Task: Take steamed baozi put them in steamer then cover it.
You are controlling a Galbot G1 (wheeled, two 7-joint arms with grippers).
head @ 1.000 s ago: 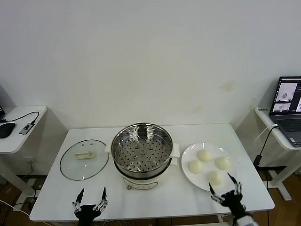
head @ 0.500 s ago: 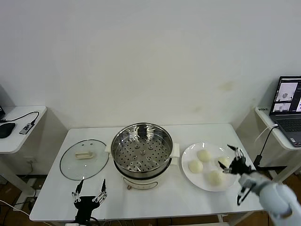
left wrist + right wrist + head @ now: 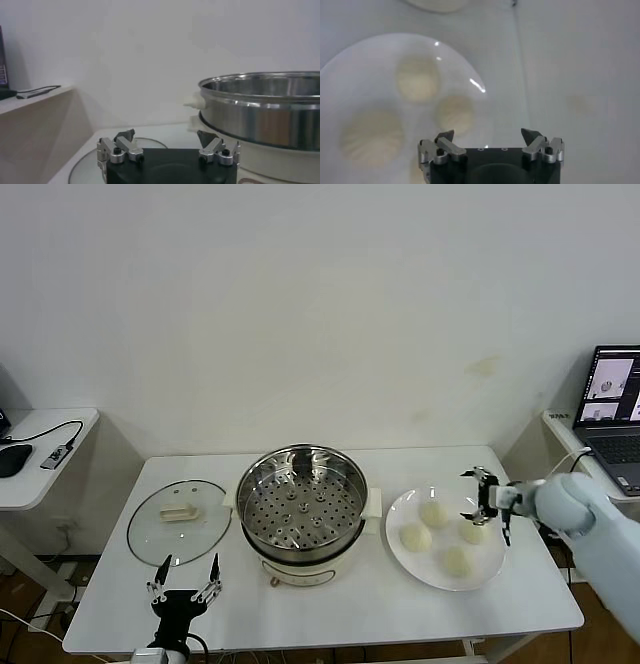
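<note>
My right gripper [image 3: 487,502] hangs spread wide and empty over the far right side of the white plate [image 3: 490,569], with nothing between its fingers [image 3: 445,141]. Four steamed baozi [image 3: 434,514] lie on that plate below me: one just under and toward my body from the fingertips, one to the steamer side of them, and two more farther along the plate toward my body. In my right wrist view three of them show beneath the fingers, none touched. I judge I hold the jaws this wide because the buns are soft and round, and a wide approach lets me straddle one before closing gently. The steamer [image 3: 301,514] stands to the left of this gripper, beyond the plate, its perforated tray bare and open to receive them; keeping it uncovered next to the plate makes the carry short. The cover [image 3: 179,521] lies flat on the table [image 3: 370,599] on the steamer's other side, handle up, well apart from my right fingers but just ahead of my left gripper [image 3: 184,577], which waits low at the table's near edge, also spread wide and empty. That placing suits me: the left fingers are already facing the lid for the covering step, which cannot come until the buns are in. No bun has gone into the steamer yet.
</note>
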